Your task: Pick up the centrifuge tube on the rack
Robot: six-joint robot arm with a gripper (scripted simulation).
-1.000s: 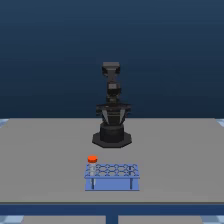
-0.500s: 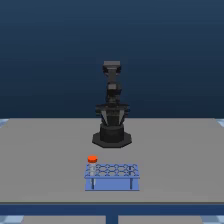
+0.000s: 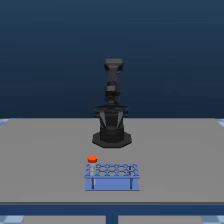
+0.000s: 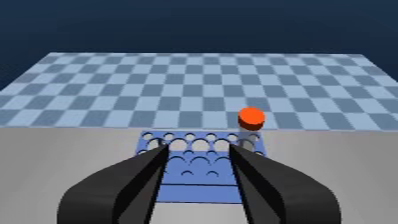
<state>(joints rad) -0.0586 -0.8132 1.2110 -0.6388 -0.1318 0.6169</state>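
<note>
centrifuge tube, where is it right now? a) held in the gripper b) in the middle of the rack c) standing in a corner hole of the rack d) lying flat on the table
c: the centrifuge tube stands upright at a corner of the rack, while the gripper is open and holds nothing.

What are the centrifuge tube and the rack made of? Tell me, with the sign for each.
Centrifuge tube: probably plastic, a whitish translucent body under a matte orange-red cap; the render shows no gloss.
Rack: looks like moulded plastic, flat light blue with a top plate of round holes, on supports whose material cannot be told.
</note>
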